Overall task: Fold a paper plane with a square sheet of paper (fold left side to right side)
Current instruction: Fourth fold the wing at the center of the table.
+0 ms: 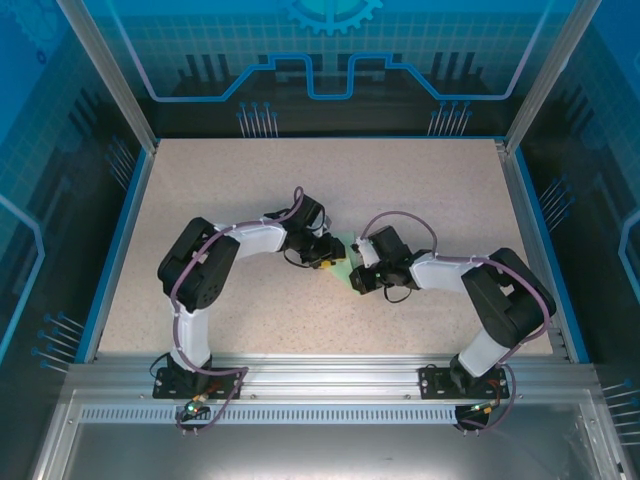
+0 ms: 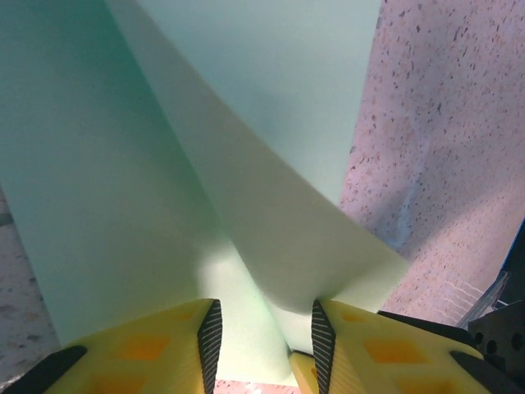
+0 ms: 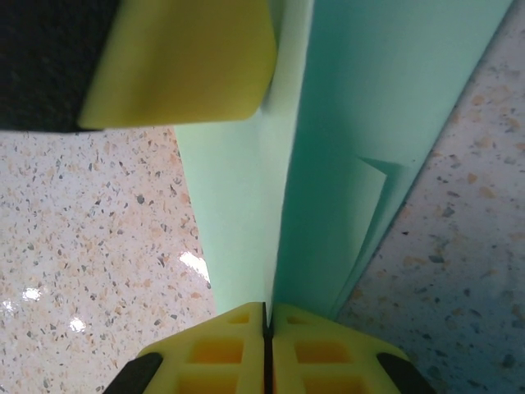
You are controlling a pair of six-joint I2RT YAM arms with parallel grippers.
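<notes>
**Top external view.**
- Counter (image 1: 250, 200): beige speckled slab with a blue edge, fenced by an aluminium frame (image 1: 300, 375).
- Walls (image 1: 330, 60): blue translucent panels printed with circuit lines and a gear.
- Left arm (image 1: 200, 265) and right arm (image 1: 510, 290): both bent inward and meeting near the middle of the counter.
- Sheet of paper (image 1: 347, 262): pale mint green, a small patch showing between the left gripper (image 1: 328, 258) and the right gripper (image 1: 357, 275).

**Left wrist view.**
- Left gripper (image 2: 265, 341): yellow fingers (image 2: 148, 345) stand apart, with folded paper rising through the gap. I cannot tell whether the pads bear on it.
- Sheet of paper (image 2: 164, 164): two overlapping layers, the upper flap running diagonally down to the gap.
- Counter (image 2: 443, 123): pinkish speckle on the right.

**Right wrist view.**
- Right gripper (image 3: 268, 328): yellow fingers pressed together, clamped on the near edge of the sheet.
- Sheet of paper (image 3: 353, 123): stands on edge as a ridge running away from the fingers, with a small turned corner on its right face.
- Left gripper (image 3: 189, 57): one yellow finger just beside the sheet's left face, near the top.
- Counter (image 3: 90, 230): glossy speckle with bright light spots.
</notes>
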